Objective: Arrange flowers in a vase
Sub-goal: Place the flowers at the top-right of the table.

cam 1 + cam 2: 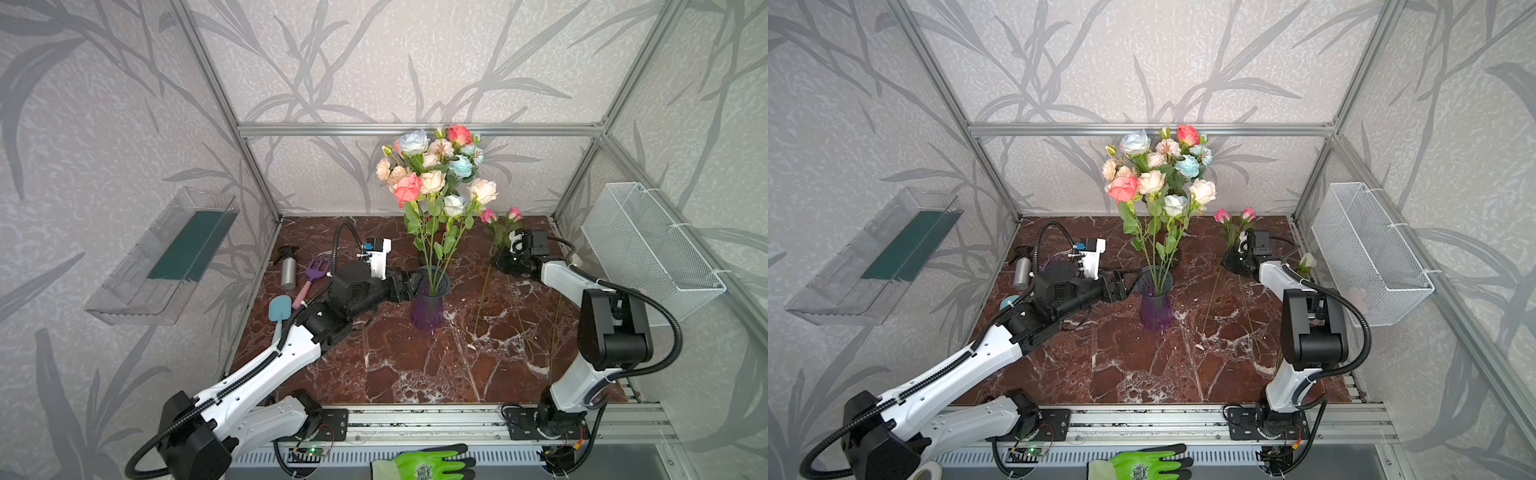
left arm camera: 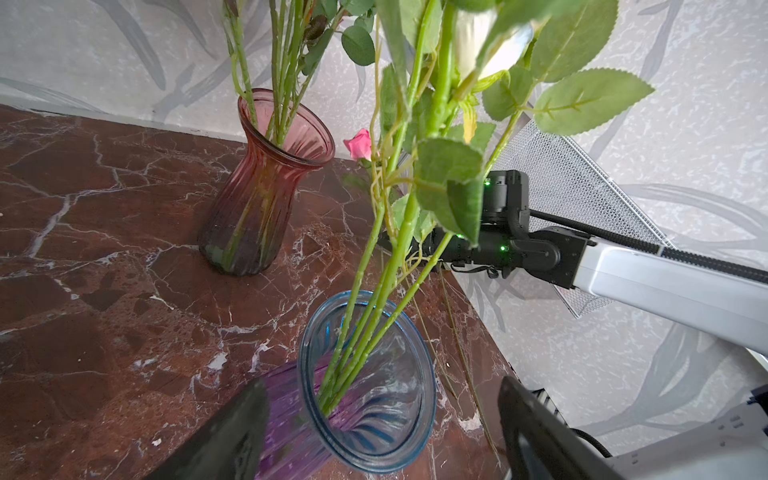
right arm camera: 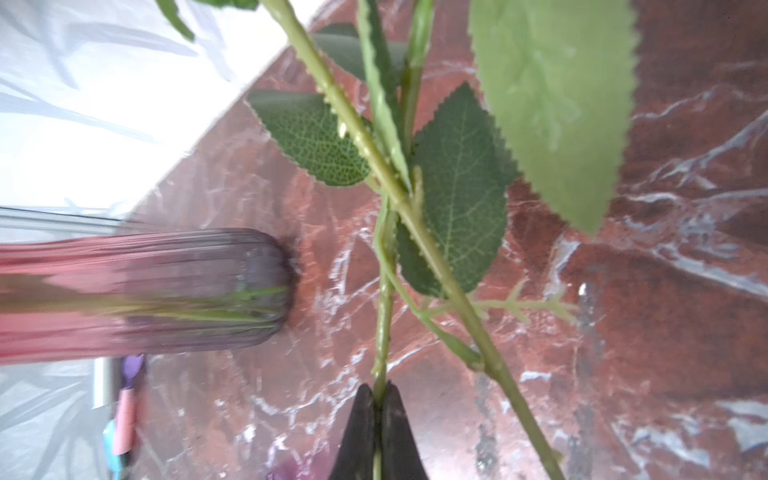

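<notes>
Green glove (image 1: 424, 463) lies nearest, on the front ledge, and plays no part. Past it my two arms reach over the marble table (image 1: 395, 365). My right claw (image 3: 379, 390) is pinched tight on a thin green stem (image 3: 384, 291). From above I judge it belongs to the pink buds (image 1: 488, 215) standing just over that claw. My left claw (image 1: 1122, 287) is spread wide, a finger on each side of the purple vase (image 1: 428, 311); whether either touches the glass I cannot tell. That vase already holds several flowers (image 1: 432, 183), and a red vase (image 2: 266, 187) behind it holds more.

To do this well, I think I should lift straight up until the long tail clears the rim. Then I should carry it across slowly so the thin stem does not twist in my grip. Last, I should thread it down between the stems already there while my left claw steadies the neck.

My left arm lies low and stretched from the front corner, wrist level. My right arm has its elbow raised, forearm sloping down toward the back.
</notes>
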{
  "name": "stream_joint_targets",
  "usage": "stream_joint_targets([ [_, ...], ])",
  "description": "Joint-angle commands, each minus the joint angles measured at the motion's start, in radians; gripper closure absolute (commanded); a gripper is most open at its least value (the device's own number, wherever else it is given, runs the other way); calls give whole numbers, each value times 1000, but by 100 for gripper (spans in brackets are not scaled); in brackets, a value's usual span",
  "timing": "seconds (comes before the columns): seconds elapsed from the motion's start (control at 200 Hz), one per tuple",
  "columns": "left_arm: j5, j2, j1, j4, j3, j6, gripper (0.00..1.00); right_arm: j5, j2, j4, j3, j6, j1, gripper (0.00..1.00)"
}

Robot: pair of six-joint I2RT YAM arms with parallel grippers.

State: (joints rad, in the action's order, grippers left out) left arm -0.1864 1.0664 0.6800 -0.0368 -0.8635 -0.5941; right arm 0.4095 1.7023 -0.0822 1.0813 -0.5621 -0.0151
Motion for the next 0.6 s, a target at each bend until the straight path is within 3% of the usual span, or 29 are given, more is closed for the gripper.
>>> stream_joint_targets([
  [0.0,12,-16,3,-2,-23,12,13,93,-69,118,-42,-66,1,100],
  [0.11,5,-13,3,-5,-24,10,13,90,-71,172,-76,-94,6,100],
  [0.225,-4,-10,3,-5,-25,7,13,90,-1,24,-2,-4,6,95],
  [0.31,-2,-10,4,-6,-26,6,13,83,51,39,-18,-7,0,92],
  [0.38,3,-10,3,-3,-25,8,13,82,66,32,-20,-3,0,87],
  [0.51,2,-8,3,-4,-25,9,13,81,32,8,-26,15,0,67],
  [0.595,3,-5,3,-4,-26,8,13,44,-22,-44,-20,54,0,63],
])
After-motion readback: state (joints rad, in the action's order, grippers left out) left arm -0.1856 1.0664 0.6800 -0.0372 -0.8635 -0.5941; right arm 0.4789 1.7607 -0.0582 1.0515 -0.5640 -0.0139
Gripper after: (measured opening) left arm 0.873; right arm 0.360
